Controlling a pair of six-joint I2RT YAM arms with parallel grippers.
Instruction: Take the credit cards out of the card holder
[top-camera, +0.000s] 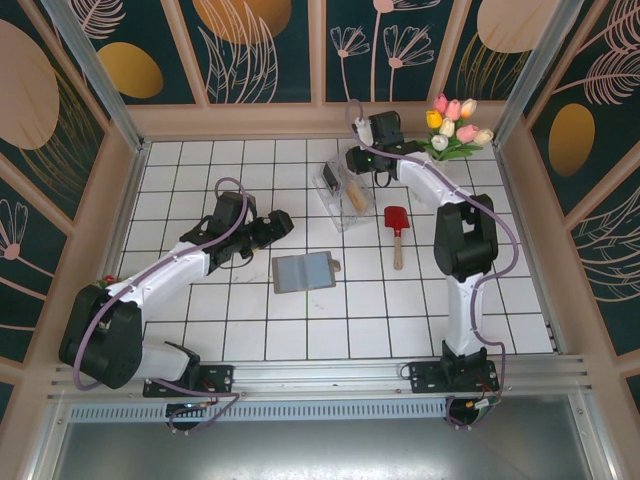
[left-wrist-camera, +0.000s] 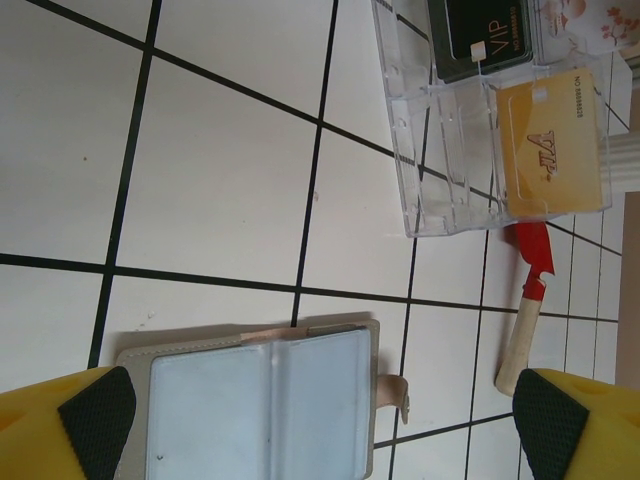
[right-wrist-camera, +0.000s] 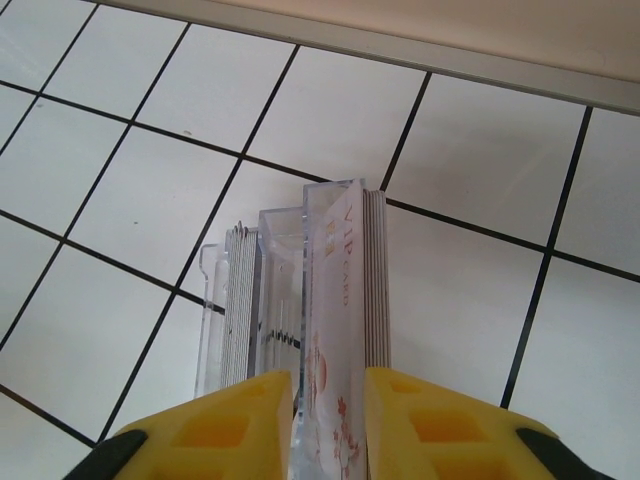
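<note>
On white tiled table (top-camera: 200, 330), floral walls (top-camera: 260, 50): card holder (top-camera: 303, 271) open; left gripper (top-camera: 278, 225) spread; right gripper (right-wrist-camera: 328, 400) astride card (right-wrist-camera: 335, 300), grip unclear.

Bright, even lighting with faint soft shadows and sharp focus.

card holder (top-camera: 305, 270) open flat mid-table. box (top-camera: 342, 192) behind it, slightly right, cards (left-wrist-camera: 552, 145) in it. spatula (top-camera: 397, 222) right of box. flowers (top-camera: 455, 128) in far-right corner.

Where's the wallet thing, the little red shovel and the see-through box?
card holder (top-camera: 303, 271): top view, grey inner panel.
red shovel (top-camera: 396, 219): top view, red blade.
clear box (left-wrist-camera: 440, 150): left wrist view, empty middle compartment.
</note>
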